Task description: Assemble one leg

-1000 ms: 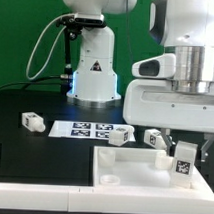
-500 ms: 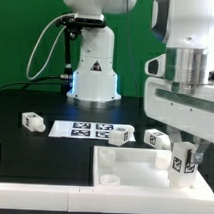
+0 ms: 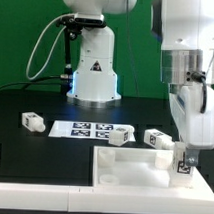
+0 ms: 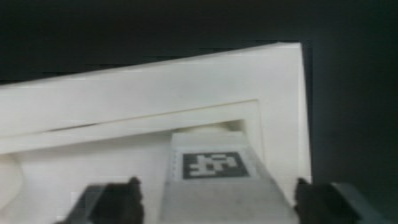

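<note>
Pincer (image 3: 185,158) opens with the tagged leg (image 4: 217,166) between its fingers, over the white tabletop (image 3: 133,168).

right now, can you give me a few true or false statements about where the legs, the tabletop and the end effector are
1. The end effector is opening around a leg with a tag. True.
2. The tagged leg is over the far left corner of the tabletop, by the exterior view. False: it is at the tabletop's right side in that view.
3. A loose leg lies on the black table at the exterior view's left. True.
4. The marker board sits on top of the tabletop. False: it lies on the black table behind the tabletop.
5. No other leg lies near the tagged one. False: another leg lies just behind the tabletop, close by.
</note>
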Motion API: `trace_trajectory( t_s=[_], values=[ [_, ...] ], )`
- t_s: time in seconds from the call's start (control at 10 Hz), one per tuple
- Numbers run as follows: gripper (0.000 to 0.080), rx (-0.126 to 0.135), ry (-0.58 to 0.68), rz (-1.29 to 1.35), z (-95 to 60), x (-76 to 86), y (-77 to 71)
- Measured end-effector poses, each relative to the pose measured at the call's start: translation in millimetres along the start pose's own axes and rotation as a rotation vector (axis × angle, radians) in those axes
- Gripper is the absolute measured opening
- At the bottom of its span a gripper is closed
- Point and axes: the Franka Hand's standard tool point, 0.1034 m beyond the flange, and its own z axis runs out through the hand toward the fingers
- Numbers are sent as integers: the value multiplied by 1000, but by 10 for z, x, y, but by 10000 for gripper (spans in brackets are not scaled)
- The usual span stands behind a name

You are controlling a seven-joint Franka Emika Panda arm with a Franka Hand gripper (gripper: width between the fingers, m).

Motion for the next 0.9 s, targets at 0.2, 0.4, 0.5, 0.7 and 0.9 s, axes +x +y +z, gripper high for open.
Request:
trace_trajectory(
  t_s=[0.2, 0.4, 0.5, 0.7, 0.9],
  values=[
    [630, -3, 3, -341, -4, 31, 15],
    [644, -7, -2, -696, -1, 32, 46],
    [648, -7, -1, -751, -1, 43, 43],
    [648, -11, 7, -889, -1, 65, 39],
    [648, 60, 129, -1330, -57, 56, -119]
  ],
)
